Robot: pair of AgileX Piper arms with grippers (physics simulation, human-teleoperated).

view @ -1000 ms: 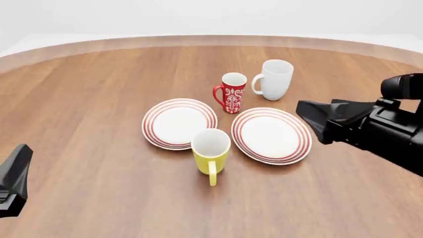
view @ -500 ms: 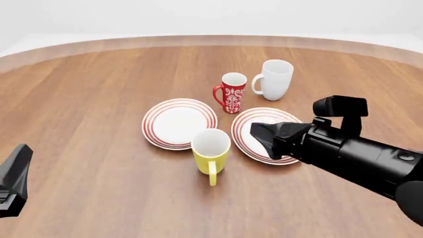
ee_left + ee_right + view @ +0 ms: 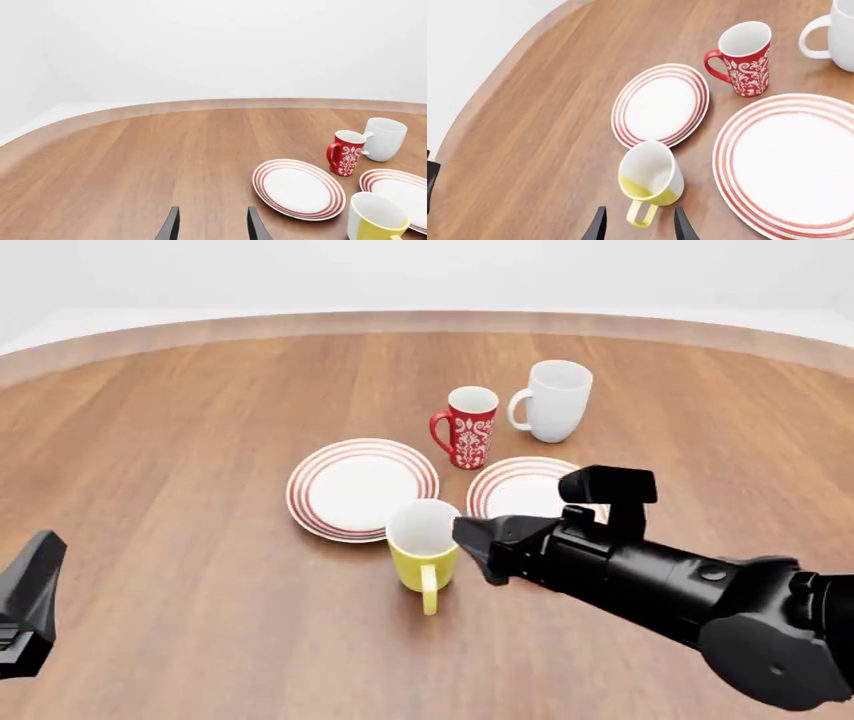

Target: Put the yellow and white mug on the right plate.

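On the surface [image 3: 200,440], the yellow and white mug [image 3: 426,548] stands nearest the arms, in front of the gap between the left plate [image 3: 362,488] and the right plate [image 3: 523,490], with the patterned mug [image 3: 467,427] behind them and the tall mug [image 3: 553,400] to its right.

light: bright, even, diffuse – no visible source
shadows: soft, faint; small contact shade under yellow and white mug [image 3: 426,552] and red mug [image 3: 470,427]
glare: none on table [image 3: 187,440]; plates read flat white, no hotspots
bg: plain pale grey-white, nearly blown out
focus: sharp all 3 views – sim render, no noise/motion blur
distortion: table rim curves in front + left wrist views, mild wide-angle
right arm [image 3: 667,580]: matte black, little surface detail
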